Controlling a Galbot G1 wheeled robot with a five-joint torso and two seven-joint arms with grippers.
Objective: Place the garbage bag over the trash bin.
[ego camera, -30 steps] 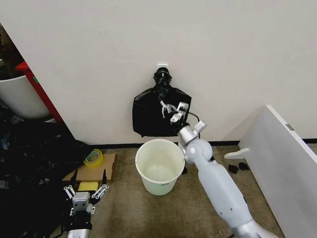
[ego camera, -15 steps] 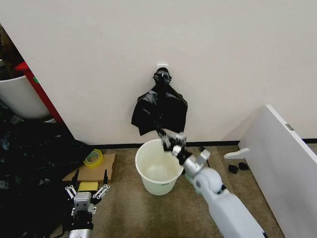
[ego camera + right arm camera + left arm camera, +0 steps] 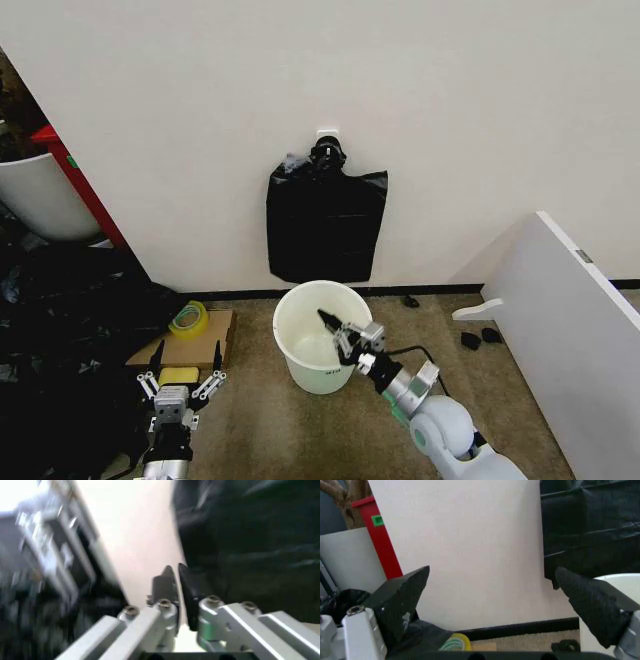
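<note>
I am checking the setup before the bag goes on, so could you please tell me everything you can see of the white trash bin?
The trash bin is a round white plastic bucket with a rolled rim, tapering slightly toward its base. It stands upright on the brownish floor, just in front of the wall and below the flat black bundle of bags hanging there. Its mouth is open, with no bag over it, and the pale inside looks empty. The right hand, fingers shut, hovers over the rim's near right side; contact cannot be judged.
</note>
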